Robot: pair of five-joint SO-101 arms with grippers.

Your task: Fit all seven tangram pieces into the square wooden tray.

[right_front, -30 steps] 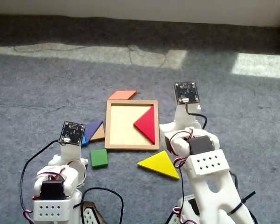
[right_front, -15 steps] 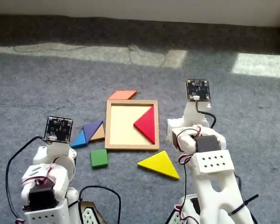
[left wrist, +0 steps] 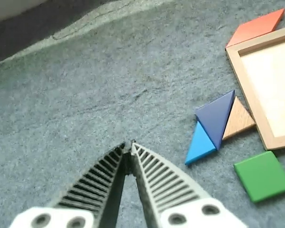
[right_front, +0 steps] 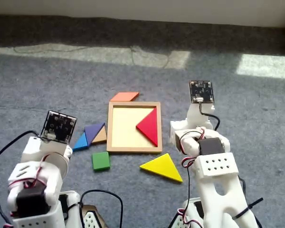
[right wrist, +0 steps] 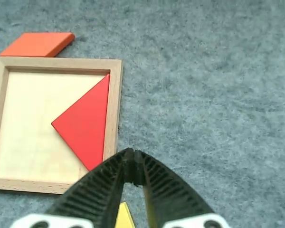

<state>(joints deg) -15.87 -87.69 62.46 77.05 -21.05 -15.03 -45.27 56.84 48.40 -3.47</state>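
Left end effector [left wrist: 129,151] and right end effector [right wrist: 133,159] hang pinched closed and empty, flanking the wooden tray [right_front: 133,150] on the carpet, the left one moving and the right one still, and just the red triangle [right_front: 149,126] is seated inside.

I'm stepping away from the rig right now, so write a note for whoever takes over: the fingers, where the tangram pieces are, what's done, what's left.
Left gripper: fingers shut, empty, above the carpet to the left of the loose pieces.
Right gripper: fingers shut, empty, just outside the tray's right rim.
Done: red triangle lies in the tray against its right side.
Left: six pieces on the carpet. Orange parallelogram beyond the tray; purple triangle, tan triangle and blue triangle clustered at its left; green square and yellow triangle in front.
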